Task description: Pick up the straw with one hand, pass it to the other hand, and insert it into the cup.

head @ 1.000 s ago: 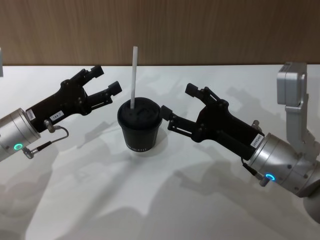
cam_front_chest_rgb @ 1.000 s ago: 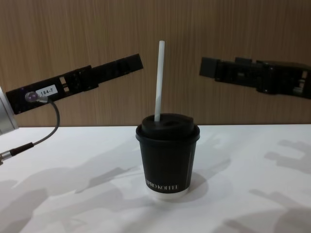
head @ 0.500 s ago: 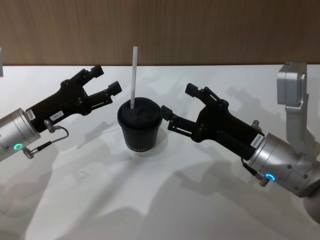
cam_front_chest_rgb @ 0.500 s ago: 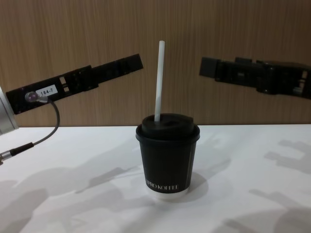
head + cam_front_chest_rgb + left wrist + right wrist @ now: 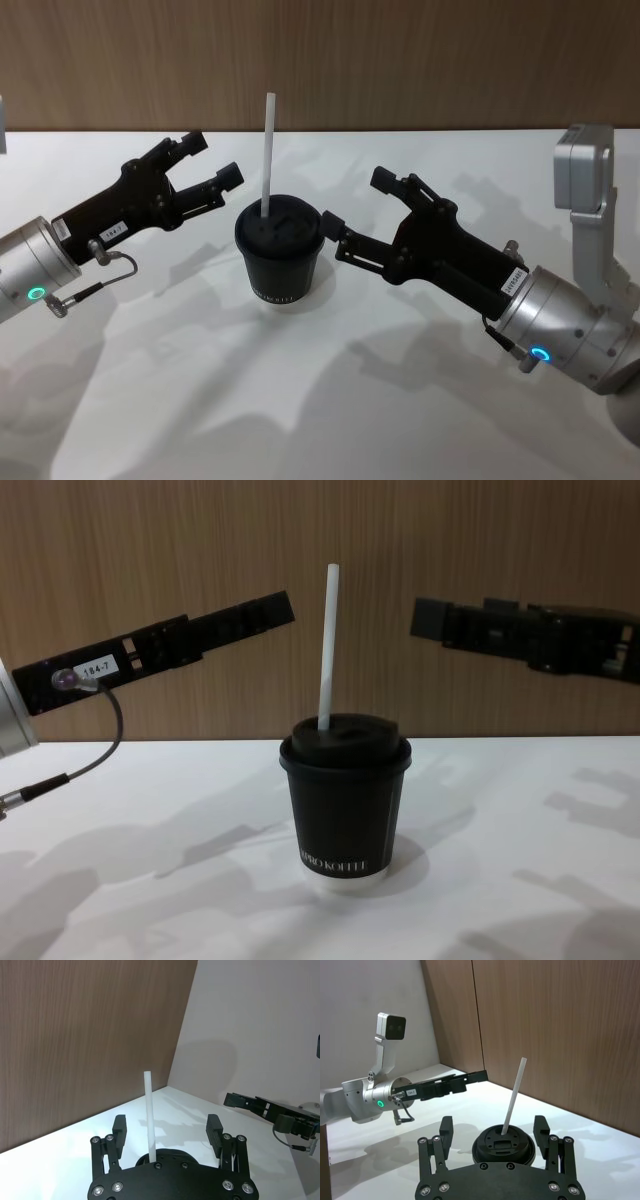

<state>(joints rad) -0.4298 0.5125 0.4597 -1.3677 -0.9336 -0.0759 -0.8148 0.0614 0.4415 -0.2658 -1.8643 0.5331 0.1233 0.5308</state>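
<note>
Left claw [image 5: 213, 160], the one wearing the "184-7" label, is hovering above the tabletop [image 5: 300, 400] just left of the cup [image 5: 279, 262], toward the far edge. Its fingers are standing released, spread apart, gripping nothing. In the chest view this claw [image 5: 285, 608] is pointing rightward at about the straw's mid-height, not touching it.

Cup is sitting upright near the tabletop's middle, lid on, white lettering facing the near edge. Straw [image 5: 267, 155] is standing in the lid opening, leaning only slightly, most of its length sticking up above the lid.

Right claw [image 5: 352, 212] is hanging just right of the cup, fingers parted and empty, one fingertip close beside the lid rim. In the chest view this claw [image 5: 416, 618] is staying clear of the straw [image 5: 326, 646].
</note>
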